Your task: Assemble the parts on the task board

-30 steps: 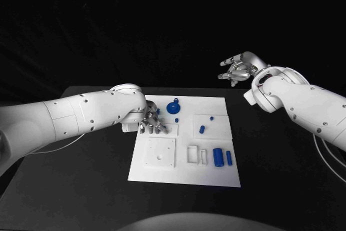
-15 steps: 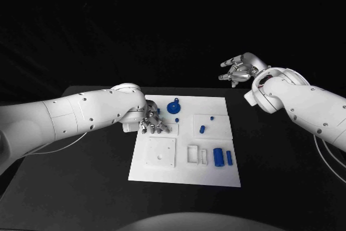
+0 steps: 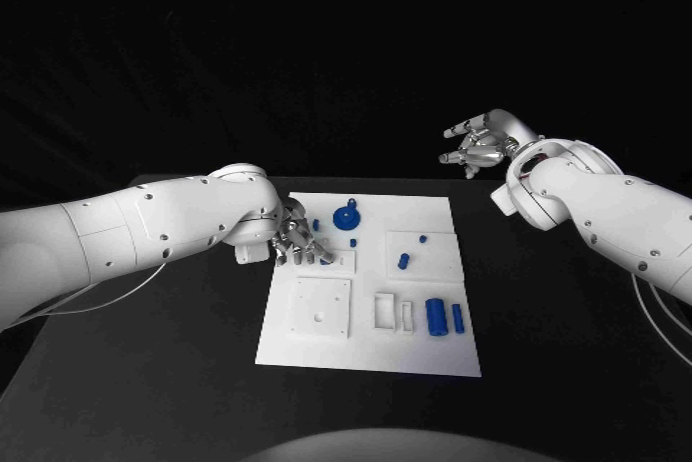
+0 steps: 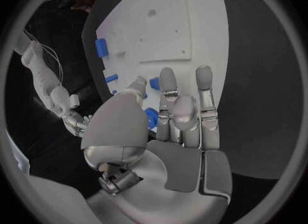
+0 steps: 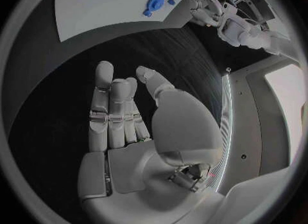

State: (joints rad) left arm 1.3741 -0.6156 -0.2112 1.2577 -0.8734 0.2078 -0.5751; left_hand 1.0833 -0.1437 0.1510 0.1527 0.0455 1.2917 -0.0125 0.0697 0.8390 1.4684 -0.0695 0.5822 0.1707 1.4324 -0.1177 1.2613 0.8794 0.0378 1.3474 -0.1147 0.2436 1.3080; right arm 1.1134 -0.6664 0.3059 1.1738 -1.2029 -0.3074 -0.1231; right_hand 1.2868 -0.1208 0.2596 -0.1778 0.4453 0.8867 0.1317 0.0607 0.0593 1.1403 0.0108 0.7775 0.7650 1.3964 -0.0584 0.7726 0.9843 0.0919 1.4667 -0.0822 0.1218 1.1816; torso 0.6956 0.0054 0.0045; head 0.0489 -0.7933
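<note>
Task board [image 3: 433, 354] unmarked, no writing | left hand [image 3: 299, 244] over it

White arms [image 3: 130, 227], silver fingers [image 3: 303, 244], thin cables.

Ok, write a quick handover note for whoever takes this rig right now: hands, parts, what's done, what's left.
Left hand: low over the task board's far left corner, fingers spread above a small blue part; nothing visibly held.
Right hand: raised beyond the board's far right, holds nothing, fingers apart.
Parts: blue gear at the far middle, two blue cylinders near the right edge, small blue pieces between them.
Done: cannot tell which parts are seated.
Left: probably most of the assembly.
</note>
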